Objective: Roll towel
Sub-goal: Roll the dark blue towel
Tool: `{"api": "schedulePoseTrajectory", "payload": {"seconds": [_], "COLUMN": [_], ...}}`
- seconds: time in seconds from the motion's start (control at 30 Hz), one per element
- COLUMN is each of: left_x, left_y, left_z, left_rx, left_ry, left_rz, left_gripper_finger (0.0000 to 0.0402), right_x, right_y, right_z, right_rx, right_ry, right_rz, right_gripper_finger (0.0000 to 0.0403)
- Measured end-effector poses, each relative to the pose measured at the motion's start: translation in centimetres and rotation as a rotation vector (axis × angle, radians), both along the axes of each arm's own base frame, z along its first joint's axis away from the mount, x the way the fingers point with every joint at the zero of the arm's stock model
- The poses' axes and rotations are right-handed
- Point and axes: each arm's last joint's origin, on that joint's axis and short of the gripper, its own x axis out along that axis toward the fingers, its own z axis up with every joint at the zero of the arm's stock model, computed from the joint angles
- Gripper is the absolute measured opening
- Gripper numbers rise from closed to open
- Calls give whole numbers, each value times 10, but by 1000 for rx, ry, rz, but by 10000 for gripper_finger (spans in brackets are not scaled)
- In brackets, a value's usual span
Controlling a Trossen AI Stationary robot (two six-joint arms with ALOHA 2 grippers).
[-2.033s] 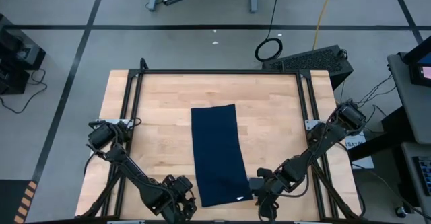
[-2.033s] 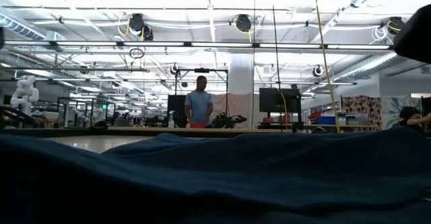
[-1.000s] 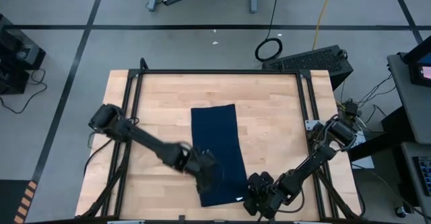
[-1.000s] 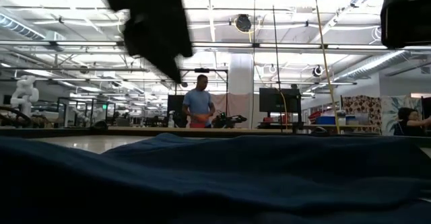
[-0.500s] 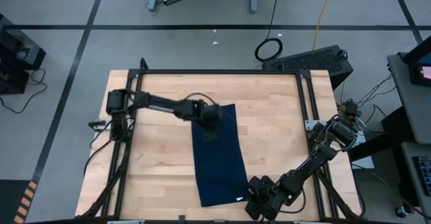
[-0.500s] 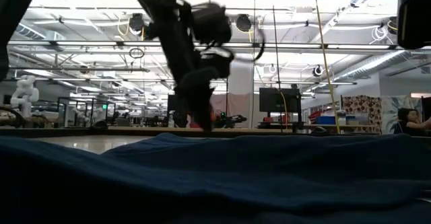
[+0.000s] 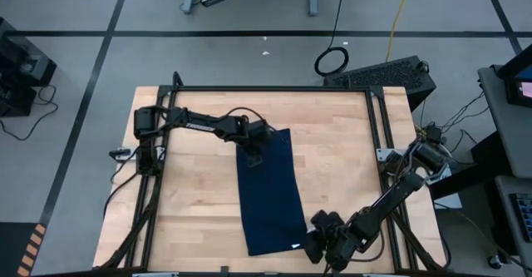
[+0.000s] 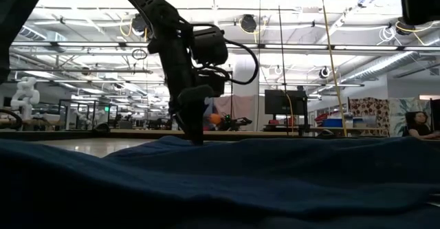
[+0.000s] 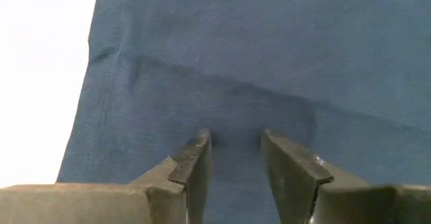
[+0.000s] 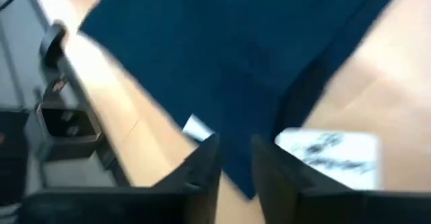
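Note:
The dark navy towel (image 7: 270,190) lies spread flat and lengthwise on the wooden table, its small white tag (image 7: 297,245) at the near right corner. My left gripper (image 7: 254,154) is at the towel's far left part, pointing steeply down. In the left wrist view its fingers (image 9: 195,153) stand apart over the cloth (image 9: 269,62). My right gripper (image 7: 318,245) sits at the near right corner, its fingers a little apart. The right wrist view is blurred and shows that corner (image 10: 237,173) between them, with the tag (image 10: 195,126) beside it. My left gripper has its two fingertips (image 8: 196,138) down at the towel's top face near the far left corner (image 9: 232,126), coming from above at a steep slant. The cloth between them lies flat on the table. My right gripper is at the near right corner, but blur hides whether it touches.
Black frame rails (image 7: 274,89) run along the table's far, left and right sides. Bare wood (image 7: 341,160) lies on both sides of the towel. A white label (image 10: 330,150) shows on the table beside the right gripper. A person is in the room behind (image 8: 418,124).
My left gripper has swung from the towel's near left part toward the far edge and come down at the far left corner. My right gripper has come down a little at the near right corner. The towel lies as before.

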Motion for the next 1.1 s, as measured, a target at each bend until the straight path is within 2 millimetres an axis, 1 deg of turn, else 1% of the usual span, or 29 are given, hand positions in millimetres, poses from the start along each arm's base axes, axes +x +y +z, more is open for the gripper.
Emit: {"api": "schedulePoseTrajectory", "payload": {"seconds": [0.1,0.17,0.23,0.33,0.43,0.6,0.8,0.9,1.1], "left_x": [-2,-2,-2,-1,1,3,3,3,14], "left_y": [0,0,0,0,1,1,1,1,-4], "left_z": [-3,-3,-3,-3,-3,-2,-2,2,14], "left_rx": [0,1,1,4,8,13,2,-12,-52], "left_ry": [-2,-2,-3,-16,-38,-65,-68,-81,-152], "left_rz": [6,6,6,6,6,6,32,57,42], "left_gripper_finger": [138,138,138,138,138,138,138,138,138], "right_x": [-4,-5,-5,-5,-8,-9,-7,-5,1], "right_y": [-7,-8,-8,-8,-10,-12,-13,-14,-13], "right_z": [1,-1,-4,-13,-18,-21,-23,-25,-30], "right_rx": [-88,-121,-119,-73,-34,-58,-56,-61,-46], "right_ry": [4,-36,-68,-126,-126,-115,-83,-82,-108], "right_rz": [-43,-53,-27,4,8,29,76,70,80], "right_gripper_finger": [123,141,153,156,148,131,107,88,56]}}
